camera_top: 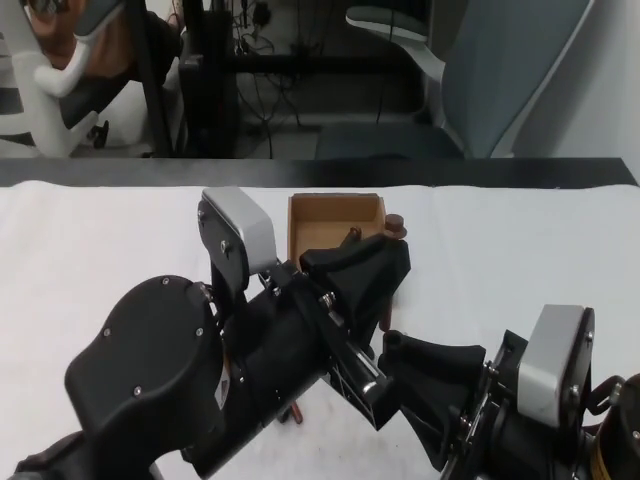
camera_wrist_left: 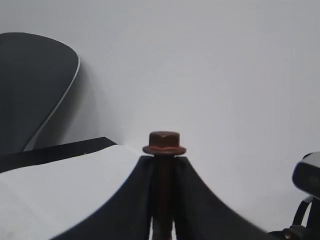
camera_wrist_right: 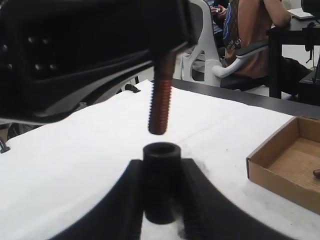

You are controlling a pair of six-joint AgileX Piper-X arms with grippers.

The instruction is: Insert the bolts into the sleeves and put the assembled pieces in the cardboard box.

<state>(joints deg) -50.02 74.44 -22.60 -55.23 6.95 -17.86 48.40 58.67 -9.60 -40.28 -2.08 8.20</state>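
Observation:
My left gripper is shut on a rust-brown bolt, its flanged hex head sticking out above the fingertips. In the right wrist view the bolt's threaded shaft hangs point down from the left gripper's black body, just above a black sleeve. My right gripper is shut on that sleeve, which stands upright with its bore facing the bolt tip; a small gap separates them. In the high view the two grippers meet over the bench middle, and the bolt head shows near the cardboard box.
The open cardboard box sits on the white cloth to one side of the grippers, with a brown piece at its edge. Another brown bolt lies on the cloth under the left arm. Chairs and a dark table edge stand beyond the bench.

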